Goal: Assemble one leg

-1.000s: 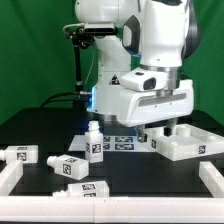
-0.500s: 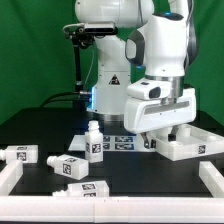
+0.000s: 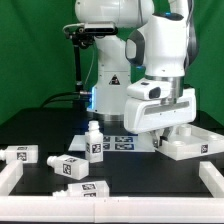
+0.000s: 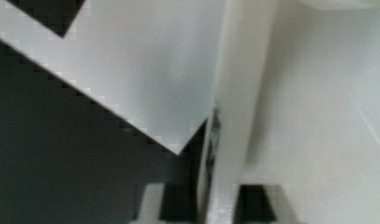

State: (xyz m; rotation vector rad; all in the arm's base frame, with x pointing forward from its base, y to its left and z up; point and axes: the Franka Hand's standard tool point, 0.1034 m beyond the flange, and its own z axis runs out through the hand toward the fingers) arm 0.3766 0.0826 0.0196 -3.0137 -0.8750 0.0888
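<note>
1. I see the gripper low against the white tray's wall, toward the bench's edge on the exterior view's right.
2. The wrist view shows blurred white surfaces up close. A thin white edge runs between the fingers, but I cannot tell whether they pinch it or stand apart.
3. The leg stands upright mid-bench, neck up, just beside the marker board and well apart from the gripper.
4. The other legs lie on their sides near the bench corner closest to the camera, on the exterior view's left.
</note>
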